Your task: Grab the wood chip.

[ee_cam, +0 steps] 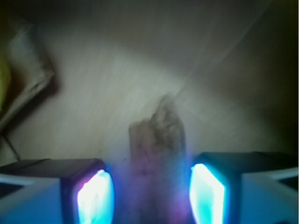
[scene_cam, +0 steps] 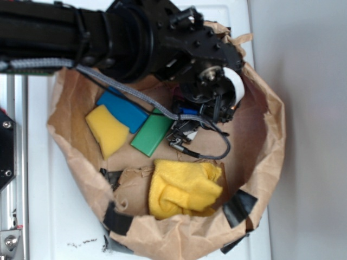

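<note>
— Where's the wood chip [ee_cam: 158, 140] gone? From where I'm standing the arm covers that part of the paper bag [scene_cam: 265, 141].

— Look at the wrist view. The chip lies flat on the bag's brown floor, running lengthwise straight into the gap of the gripper [ee_cam: 152, 189]. Its jagged tip points away from the camera, and the near end sits between the two glowing pads [ee_cam: 96, 196].

— So is it caught?

— Not that I can see. The jaws stand apart, with a little space showing on each side of the chip, so nothing is pinched. From the outside view I can't make out the fingers well; they're down in the bag just right of the green block [scene_cam: 152, 135].

— How will it take a squeeze?

— I'd guess it's very light and stiff, a thin sliver with rough grain. That roughness should give the pads something to bite, but a thin piece could split or snap if pressed hard, and being flat it may tip or skid on the paper.

— Where would you hold it?

— Across its narrow width, on the two long edges, at the broader near part rather than the ragged tip. The yellow cloth [scene_cam: 184, 189] and yellow sponge [scene_cam: 108, 130] are well clear of it.
</note>
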Controlling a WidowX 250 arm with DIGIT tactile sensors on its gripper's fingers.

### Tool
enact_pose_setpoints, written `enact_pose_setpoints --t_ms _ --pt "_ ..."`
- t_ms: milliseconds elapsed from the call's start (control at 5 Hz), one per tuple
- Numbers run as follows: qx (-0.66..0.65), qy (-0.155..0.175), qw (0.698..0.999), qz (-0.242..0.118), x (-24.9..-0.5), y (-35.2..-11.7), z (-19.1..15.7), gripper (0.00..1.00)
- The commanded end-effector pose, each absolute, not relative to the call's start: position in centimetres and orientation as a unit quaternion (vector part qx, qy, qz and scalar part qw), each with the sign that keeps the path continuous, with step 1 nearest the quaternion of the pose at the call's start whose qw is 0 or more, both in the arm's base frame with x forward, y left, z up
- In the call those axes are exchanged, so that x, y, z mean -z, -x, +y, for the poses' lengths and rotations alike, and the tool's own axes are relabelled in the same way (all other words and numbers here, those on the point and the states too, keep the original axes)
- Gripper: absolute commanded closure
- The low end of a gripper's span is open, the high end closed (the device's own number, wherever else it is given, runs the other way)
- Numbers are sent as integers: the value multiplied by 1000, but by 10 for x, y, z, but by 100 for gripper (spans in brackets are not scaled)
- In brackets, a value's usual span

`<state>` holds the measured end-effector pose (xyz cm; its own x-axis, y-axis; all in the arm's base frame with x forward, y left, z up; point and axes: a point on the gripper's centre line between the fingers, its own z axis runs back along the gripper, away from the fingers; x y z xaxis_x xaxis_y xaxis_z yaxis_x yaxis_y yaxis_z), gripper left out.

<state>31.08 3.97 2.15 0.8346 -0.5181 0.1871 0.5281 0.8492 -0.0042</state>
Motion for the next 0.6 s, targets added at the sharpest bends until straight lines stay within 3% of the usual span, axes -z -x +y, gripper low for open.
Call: enact_pose_setpoints --t_ms 0,400 --pt "277 22 955 -104 -32 -320 34 100" --pt "272 29 955 -116 -40 -319 36 100"
